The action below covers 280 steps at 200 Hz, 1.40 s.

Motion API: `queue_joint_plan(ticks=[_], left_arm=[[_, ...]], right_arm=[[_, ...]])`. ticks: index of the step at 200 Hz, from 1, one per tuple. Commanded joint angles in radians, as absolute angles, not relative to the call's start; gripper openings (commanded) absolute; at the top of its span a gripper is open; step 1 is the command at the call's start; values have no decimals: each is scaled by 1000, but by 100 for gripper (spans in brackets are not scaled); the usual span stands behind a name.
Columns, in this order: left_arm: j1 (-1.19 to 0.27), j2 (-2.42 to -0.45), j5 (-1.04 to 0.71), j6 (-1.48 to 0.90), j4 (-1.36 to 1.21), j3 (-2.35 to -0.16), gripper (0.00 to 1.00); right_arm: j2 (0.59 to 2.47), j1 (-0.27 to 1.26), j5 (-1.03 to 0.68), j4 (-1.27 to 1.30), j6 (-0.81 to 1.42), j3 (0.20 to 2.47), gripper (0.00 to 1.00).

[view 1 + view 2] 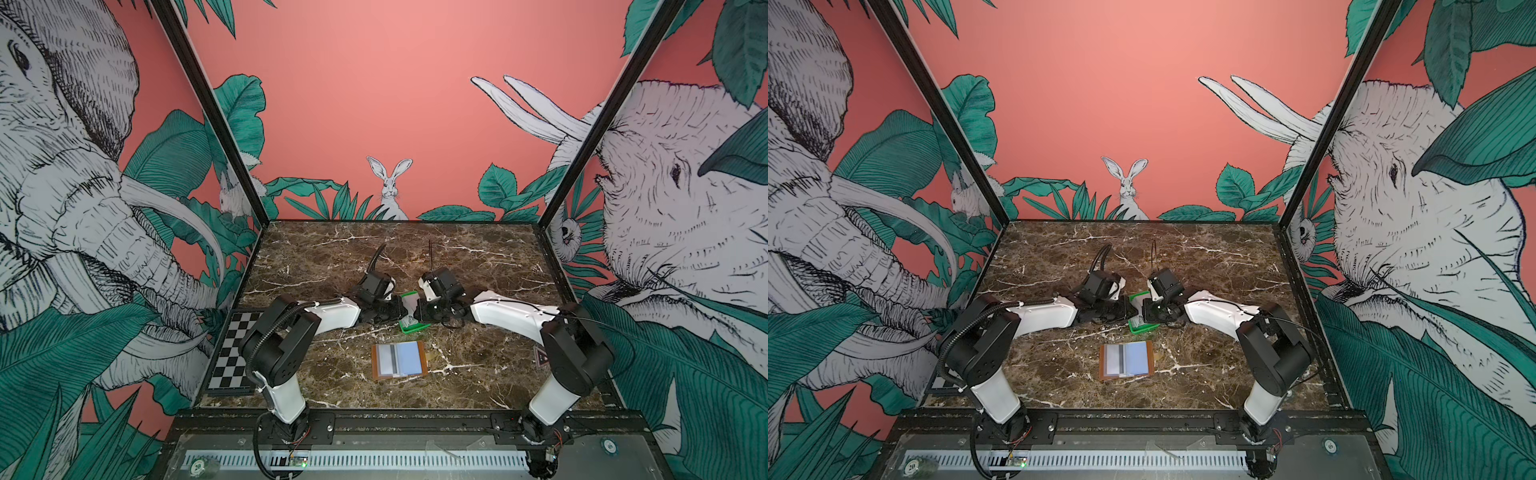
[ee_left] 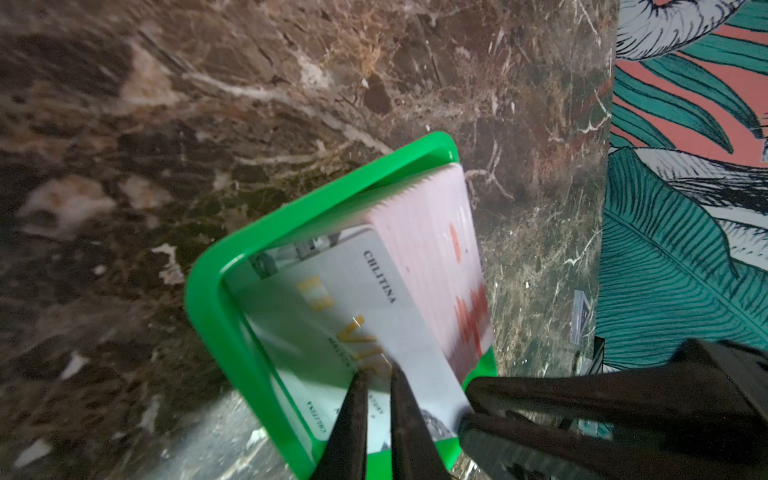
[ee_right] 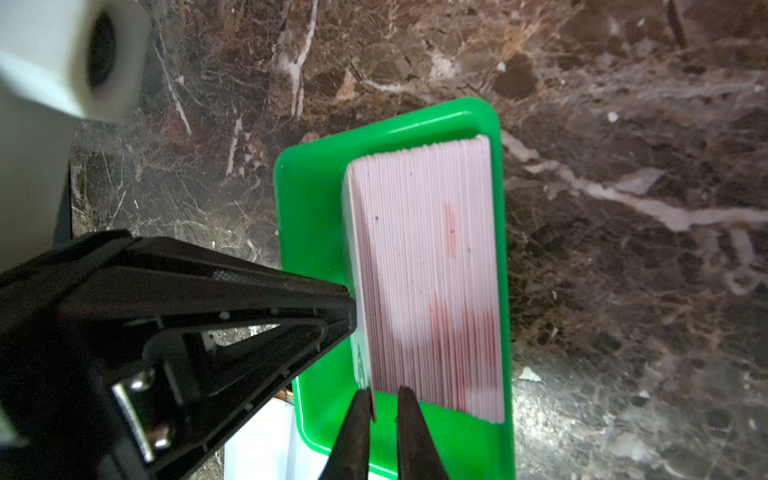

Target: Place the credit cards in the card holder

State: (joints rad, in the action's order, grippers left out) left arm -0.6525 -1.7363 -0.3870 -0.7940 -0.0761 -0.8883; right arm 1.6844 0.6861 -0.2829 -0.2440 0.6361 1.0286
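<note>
R gripper (image 3: pixel 384 405): closing on front card (image 2: pixel 332 316) edge
L gripper (image 2: pixel 382 382): jaws together, tips on card face
Credit cards (image 3: pixel 428 270): stacked on edge in green tray (image 3: pixel 311 199)
Card holder (image 1: pixel 399 360): open flat, apart from tray
Advice: lift one card only, L steadies stack

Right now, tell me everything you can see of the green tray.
The green tray is bright, glossy plastic, rectangular with rounded corners and a low raised rim. It lies flat on the marble table, beyond the open card holder, between the left gripper and the right gripper. Inside, a thick stack of cards stands on edge along one long wall; the front card tilts away from it, its edge between the closing fingers of the right gripper.
</note>
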Motion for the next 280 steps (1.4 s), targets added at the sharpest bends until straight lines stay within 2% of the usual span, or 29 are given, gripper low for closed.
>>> queue_joint_plan(ticks=[1, 91, 140, 177, 231, 280], left_arm=[[-647, -1754, -386, -803, -69, -867, 14], [-646, -1727, -392, -809, -73, -864, 14], [-646, -1635, -382, -803, -38, -848, 15], [-646, -1513, -394, -810, -47, -789, 18], [-647, -1392, -485, -916, -254, -642, 29], [-648, -1402, -523, -1022, -460, -540, 30]], right_arm=[[1693, 686, -289, -227, 637, 1046, 12], [1683, 690, -290, -227, 649, 1049, 0], [1609, 690, -269, -232, 672, 1005, 0], [1527, 690, -254, -247, 677, 972, 0], [1433, 690, -239, -258, 692, 932, 0], [1416, 690, -255, -266, 701, 913, 0]])
